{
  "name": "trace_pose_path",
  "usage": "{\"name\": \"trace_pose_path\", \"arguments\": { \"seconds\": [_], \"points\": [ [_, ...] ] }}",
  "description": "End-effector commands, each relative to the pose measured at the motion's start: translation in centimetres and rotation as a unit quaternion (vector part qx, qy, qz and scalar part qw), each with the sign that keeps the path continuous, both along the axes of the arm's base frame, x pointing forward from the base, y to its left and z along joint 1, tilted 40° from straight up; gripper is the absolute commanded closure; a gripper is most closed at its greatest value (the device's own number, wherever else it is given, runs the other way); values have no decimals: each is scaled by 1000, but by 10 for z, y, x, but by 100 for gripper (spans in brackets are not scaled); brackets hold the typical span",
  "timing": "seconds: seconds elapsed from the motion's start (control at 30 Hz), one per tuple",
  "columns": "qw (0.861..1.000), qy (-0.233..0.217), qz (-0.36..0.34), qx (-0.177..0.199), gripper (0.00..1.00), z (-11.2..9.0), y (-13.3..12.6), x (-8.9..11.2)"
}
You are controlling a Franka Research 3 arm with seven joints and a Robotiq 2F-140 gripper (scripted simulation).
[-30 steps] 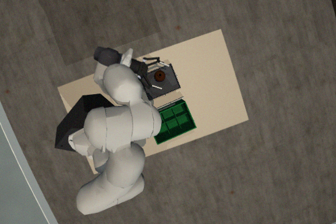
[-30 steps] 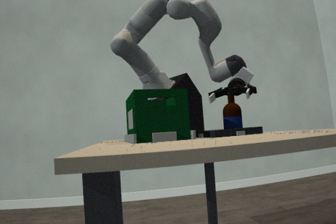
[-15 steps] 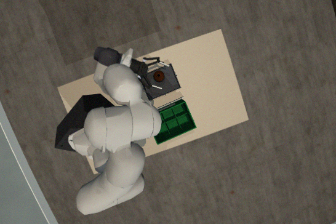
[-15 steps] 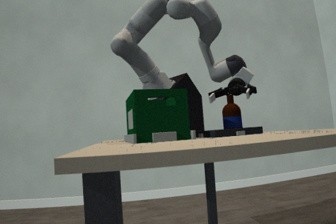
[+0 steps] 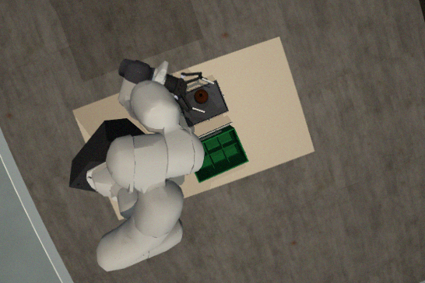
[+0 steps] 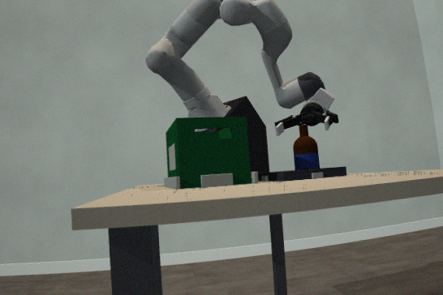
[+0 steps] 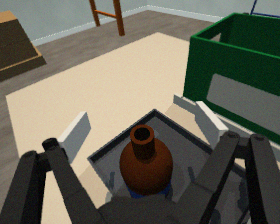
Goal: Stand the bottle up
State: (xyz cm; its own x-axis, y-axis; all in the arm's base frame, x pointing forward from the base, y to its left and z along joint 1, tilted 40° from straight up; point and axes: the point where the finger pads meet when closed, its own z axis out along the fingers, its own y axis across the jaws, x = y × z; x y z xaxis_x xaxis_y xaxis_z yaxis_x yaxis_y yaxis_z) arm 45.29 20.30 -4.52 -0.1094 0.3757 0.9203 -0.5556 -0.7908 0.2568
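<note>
The brown bottle point(image 6: 305, 150) with a blue label stands upright on the dark tray point(image 6: 307, 173), to the right of the green crate point(image 6: 208, 151). From above, the bottle point(image 5: 201, 96) shows as a brown circle on the tray point(image 5: 204, 104). My gripper point(image 6: 303, 124) is wide open and empty at the level of the bottle's neck, with its fingers spread to either side and apart from it. In the wrist view the bottle mouth point(image 7: 142, 137) sits between the two fingers, with the tray below and the crate point(image 7: 241, 65) at the right.
A black box point(image 6: 251, 133) stands behind the crate at the arm's base. The crate point(image 5: 221, 153) has several open compartments. White blocks point(image 6: 217, 180) sit along the crate's base and the tray's edges. The table edge runs close in front of the crate.
</note>
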Motion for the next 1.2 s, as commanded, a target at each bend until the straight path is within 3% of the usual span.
{"name": "trace_pose_path", "arguments": {
  "seconds": [0.0,1.17],
  "points": [
    [1000,-3,3,3,0,1,2,1],
    [1000,-3,3,3,0,11,9,-4]
  ]
}}
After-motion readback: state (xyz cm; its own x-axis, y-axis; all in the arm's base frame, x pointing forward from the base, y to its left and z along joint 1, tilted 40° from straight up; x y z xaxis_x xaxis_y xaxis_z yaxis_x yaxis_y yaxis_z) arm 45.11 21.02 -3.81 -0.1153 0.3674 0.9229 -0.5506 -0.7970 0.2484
